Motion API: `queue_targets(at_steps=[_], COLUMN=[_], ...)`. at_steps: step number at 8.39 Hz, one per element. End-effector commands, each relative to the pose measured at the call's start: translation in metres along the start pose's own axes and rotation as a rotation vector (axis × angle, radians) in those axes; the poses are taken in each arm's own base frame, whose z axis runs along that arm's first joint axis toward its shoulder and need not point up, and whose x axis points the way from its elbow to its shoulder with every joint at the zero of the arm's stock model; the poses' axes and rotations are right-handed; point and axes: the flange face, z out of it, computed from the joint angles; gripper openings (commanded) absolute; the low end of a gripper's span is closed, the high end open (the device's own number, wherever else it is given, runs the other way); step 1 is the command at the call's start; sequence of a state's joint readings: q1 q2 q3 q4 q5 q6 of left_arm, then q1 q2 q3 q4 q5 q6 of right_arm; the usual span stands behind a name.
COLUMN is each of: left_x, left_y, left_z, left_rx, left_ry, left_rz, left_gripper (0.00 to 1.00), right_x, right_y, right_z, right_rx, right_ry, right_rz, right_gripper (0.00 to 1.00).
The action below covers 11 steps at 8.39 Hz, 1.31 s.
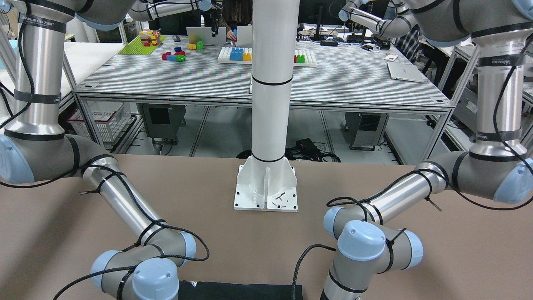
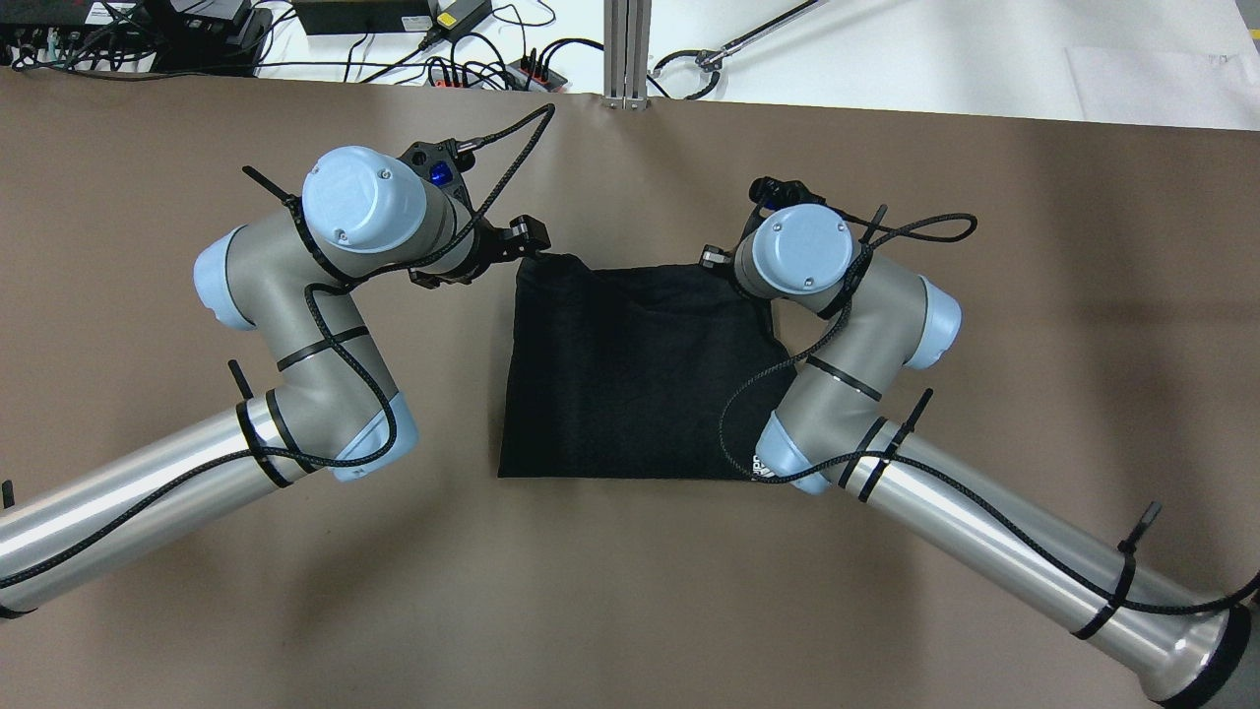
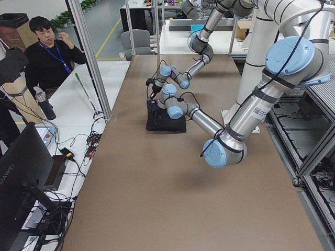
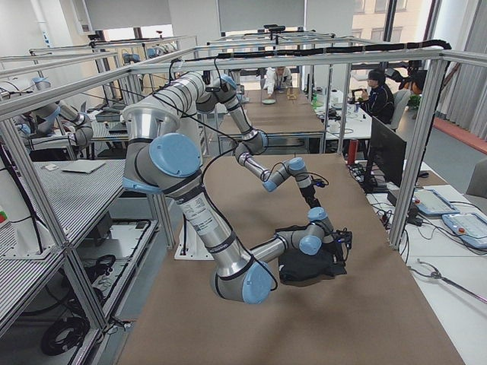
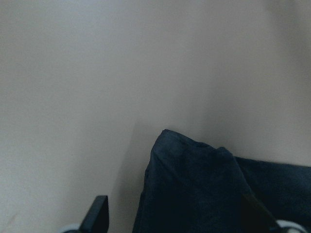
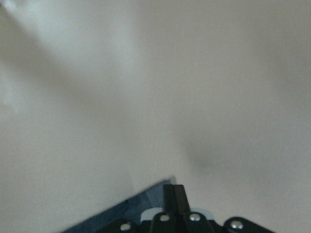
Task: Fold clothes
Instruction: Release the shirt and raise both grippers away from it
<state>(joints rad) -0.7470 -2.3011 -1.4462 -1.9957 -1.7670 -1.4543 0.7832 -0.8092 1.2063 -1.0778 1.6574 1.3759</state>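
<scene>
Tbl [image 2: 630, 611]: long, brown matte top, fills overhead view side to side. Black garment [image 2: 610, 374] lies directly on it, approx mid-width, closer to tbl's far edge than to robot's side. Roughly rectangular. Near edge straight & flat on tbl; far-left corner bunched up a bit, soft creases across far part. Small white mark [image 2: 760, 465] at near-right corner, partly hidden. White pillar base [image 1: 266, 192] sits flat on tbl at robot's edge, centre, well apart from garment; garment wider than base. Few small dark bits [image 1: 280, 199] on base plate, can't tell what. Soft shadows on tbl left & right of garment.
</scene>
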Motion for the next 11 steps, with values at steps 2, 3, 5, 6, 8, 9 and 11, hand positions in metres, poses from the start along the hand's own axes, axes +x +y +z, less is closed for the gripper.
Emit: queue_targets(at_steps=[2, 3, 5, 6, 8, 9, 11], left_x=[0.002, 0.002, 0.002, 0.002, -0.008, -0.025, -0.104], left_y=[0.000, 0.000, -0.001, -0.002, -0.019, -0.038, -0.079], left_z=[-0.004, -0.004, -0.004, -0.005, -0.008, -0.010, -0.009], left_rx=[0.001, 0.001, 0.002, 0.004, 0.019, 0.023, 0.050], left_ry=[0.009, 0.009, 0.009, 0.011, -0.002, -0.022, -0.111], left_rz=[-0.001, -0.001, 0.000, -0.001, -0.012, -0.020, 0.117], left_gripper=[0.95, 0.95, 0.95, 0.95, 0.95, 0.95, 0.95], right_x=[0.004, 0.005, 0.004, 0.004, 0.067, 0.125, 0.242], right_y=[-0.028, -0.028, -0.027, -0.026, -0.020, -0.012, -0.048], right_z=[-0.004, -0.005, -0.008, -0.009, 0.006, 0.010, -0.012], right_rx=[0.009, 0.008, 0.000, -0.005, -0.038, -0.058, -0.060], right_ry=[-0.005, -0.005, -0.013, -0.013, 0.059, 0.107, 0.215], right_rz=[-0.002, -0.014, -0.123, -0.162, -0.233, -0.343, -0.502], right_gripper=[0.16, 0.90, 0.94, 0.94, 0.94, 0.94, 0.95])
